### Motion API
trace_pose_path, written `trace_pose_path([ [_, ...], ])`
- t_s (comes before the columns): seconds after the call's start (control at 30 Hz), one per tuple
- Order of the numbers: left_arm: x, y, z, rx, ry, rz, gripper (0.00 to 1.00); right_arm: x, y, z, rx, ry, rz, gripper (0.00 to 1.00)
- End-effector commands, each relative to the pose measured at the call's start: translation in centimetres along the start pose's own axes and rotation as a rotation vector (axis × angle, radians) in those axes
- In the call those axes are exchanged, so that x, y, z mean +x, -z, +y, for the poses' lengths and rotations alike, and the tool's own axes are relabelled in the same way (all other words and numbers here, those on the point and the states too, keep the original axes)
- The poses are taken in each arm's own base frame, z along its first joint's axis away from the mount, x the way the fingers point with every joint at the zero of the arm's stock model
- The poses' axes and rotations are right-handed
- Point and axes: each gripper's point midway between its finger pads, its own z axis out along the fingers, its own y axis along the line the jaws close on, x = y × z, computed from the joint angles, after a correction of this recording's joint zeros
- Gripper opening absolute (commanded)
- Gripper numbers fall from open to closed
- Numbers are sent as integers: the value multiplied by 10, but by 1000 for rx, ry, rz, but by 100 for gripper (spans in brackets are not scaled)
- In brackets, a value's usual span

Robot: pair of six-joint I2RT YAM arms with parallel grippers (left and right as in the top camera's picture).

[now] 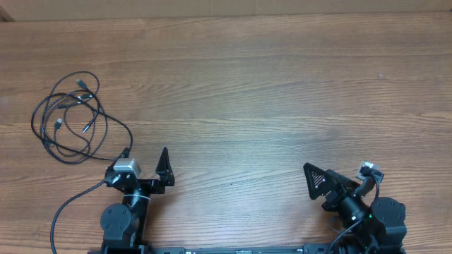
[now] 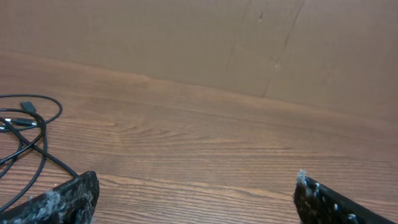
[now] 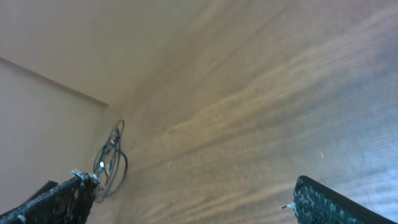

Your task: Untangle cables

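Left gripper (image 1: 145,151) and right gripper (image 3: 193,180) spread wide, wood-grain table (image 1: 247,92), tangled cables (image 1: 74,101), beige wall (image 2: 155,37)

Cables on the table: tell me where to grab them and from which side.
Take the cables by the single outer loop strand on the near edge of the pile, coming down from above with the open left claw, which sits closest. The strands lie flat on the table and cross thickly mid-pile, so the lone outer arc is probably the cleanest pinch.
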Motion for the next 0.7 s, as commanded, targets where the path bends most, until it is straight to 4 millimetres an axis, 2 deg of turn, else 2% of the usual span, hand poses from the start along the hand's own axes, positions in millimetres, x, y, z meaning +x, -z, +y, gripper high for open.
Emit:
trace_pose_path([
  [0.0, 3, 0, -2, 9, -16, 10, 100, -15, 1, 1, 6, 26, -79, 100],
  [0.2, 3, 0, -2, 10, -15, 10, 100, -67, 12, 16, -8, 68, -328, 100],
  [0.37, 3, 0, -2, 10, -15, 10, 99, -115, 36, 37, -53, 85, -583, 100],
  [0.47, 3, 0, -2, 9, -16, 10, 100, -134, 51, 38, -38, 71, -703, 100],
  [0.67, 3, 0, -2, 9, -15, 10, 100, -152, 63, 32, -32, 46, -851, 100],
])
